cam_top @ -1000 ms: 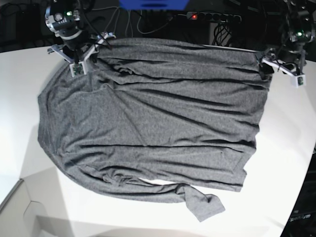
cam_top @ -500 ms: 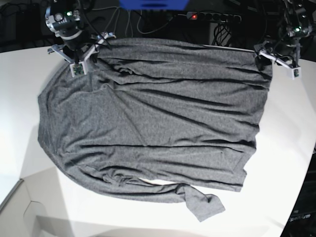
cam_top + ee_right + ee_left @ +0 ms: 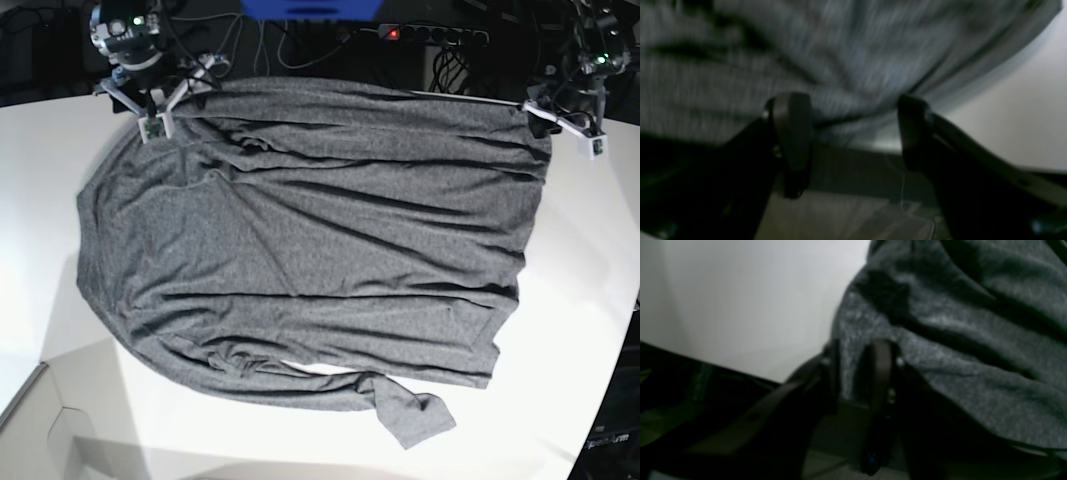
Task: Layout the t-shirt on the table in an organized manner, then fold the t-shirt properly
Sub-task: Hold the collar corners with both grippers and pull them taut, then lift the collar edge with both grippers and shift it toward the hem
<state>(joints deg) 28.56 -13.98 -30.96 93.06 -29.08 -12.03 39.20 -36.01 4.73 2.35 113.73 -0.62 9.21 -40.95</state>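
Right gripper (image 3: 853, 133) has spread, t-shirt (image 3: 310, 250) just beyond; left gripper (image 3: 857, 373) is closing on its edge (blurry).

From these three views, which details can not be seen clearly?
- Right wrist view: the t-shirt is motion-blurred; its edge is unclear.
- Left wrist view: the left gripper is dark and blurred; the cloth is hard to read.
- Base view: the table is cut off by the frame.
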